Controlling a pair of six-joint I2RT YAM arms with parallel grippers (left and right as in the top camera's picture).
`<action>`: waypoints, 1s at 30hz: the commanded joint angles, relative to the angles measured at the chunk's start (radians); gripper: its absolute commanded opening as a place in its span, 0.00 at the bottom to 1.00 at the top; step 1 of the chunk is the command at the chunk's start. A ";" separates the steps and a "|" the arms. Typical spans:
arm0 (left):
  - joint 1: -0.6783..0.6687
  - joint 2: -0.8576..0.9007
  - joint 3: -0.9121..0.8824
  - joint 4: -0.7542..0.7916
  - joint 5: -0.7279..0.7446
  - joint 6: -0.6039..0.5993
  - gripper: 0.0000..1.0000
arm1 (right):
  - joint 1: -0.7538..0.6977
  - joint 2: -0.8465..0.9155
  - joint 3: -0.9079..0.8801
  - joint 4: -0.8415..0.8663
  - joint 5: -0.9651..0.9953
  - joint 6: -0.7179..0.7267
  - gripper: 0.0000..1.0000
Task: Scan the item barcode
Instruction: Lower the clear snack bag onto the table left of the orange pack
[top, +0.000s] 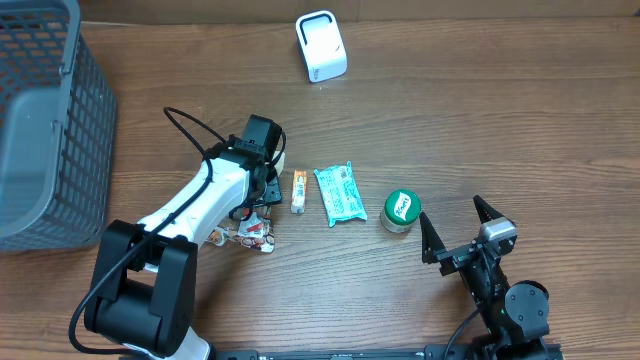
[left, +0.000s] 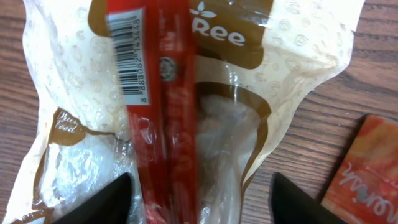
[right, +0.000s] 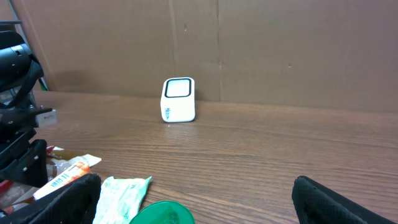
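Observation:
The item is a clear and cream snack packet with a red strip down it and a barcode facing the left wrist camera. It lies flat on the wooden table under my left gripper, whose jaws stand apart on either side of its lower end, open and not pinching it. From overhead the packet shows just below the left gripper. The white scanner stands at the far edge, also visible as the scanner. My right gripper is wide open and empty at the front right.
An orange sachet, a teal packet and a green-lidded jar lie in a row mid-table. The orange sachet lies right of the item. A grey mesh basket fills the far left. A cardboard wall stands behind the scanner.

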 joint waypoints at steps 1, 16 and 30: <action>0.006 -0.012 0.000 0.002 -0.013 0.034 0.70 | 0.003 -0.010 -0.011 0.004 -0.001 0.003 1.00; 0.017 -0.013 0.186 -0.246 -0.065 0.062 0.66 | 0.003 -0.010 -0.011 0.004 -0.001 0.003 1.00; 0.021 -0.012 0.108 -0.259 -0.100 0.060 0.60 | 0.003 -0.010 -0.011 0.004 -0.001 0.003 1.00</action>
